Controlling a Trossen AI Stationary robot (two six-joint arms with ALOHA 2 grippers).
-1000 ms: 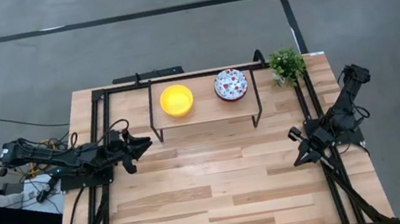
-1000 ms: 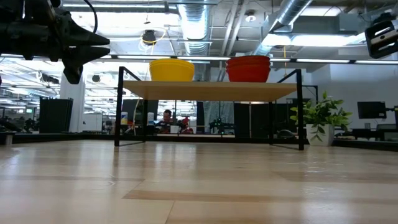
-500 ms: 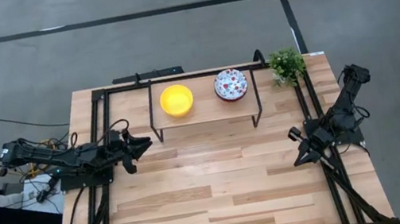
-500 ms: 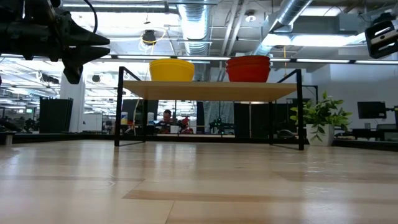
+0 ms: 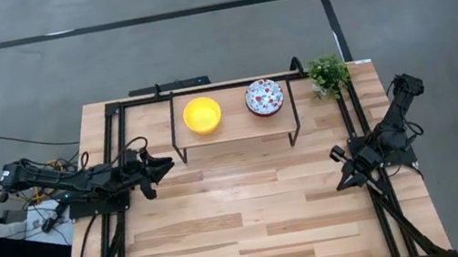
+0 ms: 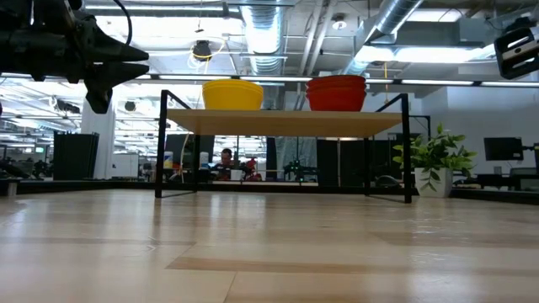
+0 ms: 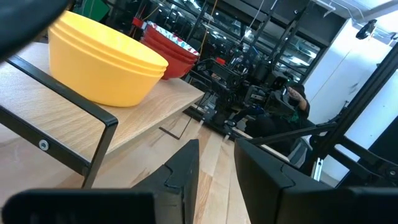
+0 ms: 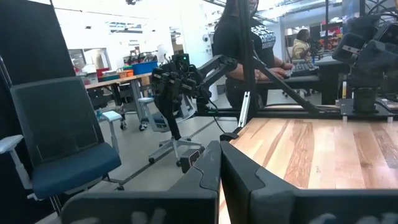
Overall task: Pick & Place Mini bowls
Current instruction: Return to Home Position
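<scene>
Left gripper [image 5: 161,168], empty, fingers a narrow gap apart, hangs at the surface's [image 5: 252,217] left edge; right gripper [image 5: 344,175], closed and empty, at the right edge. Beyond, upper centre, the yellow bowls [image 5: 202,115] and patterned bowls [image 5: 264,97] sit stacked on the shelf [image 5: 238,125], the yellow stack nearer the left gripper, up and to its right.

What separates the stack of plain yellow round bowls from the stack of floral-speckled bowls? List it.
Colour: the stack of plain yellow round bowls is yellow throughout; the stack of floral-speckled bowls is speckled white inside, red outside.
Place: the yellow stack stands on the left half of the wooden shelf, the floral stack on the right half, nearer the green plant.
Both stand upright, alike in size.
</scene>
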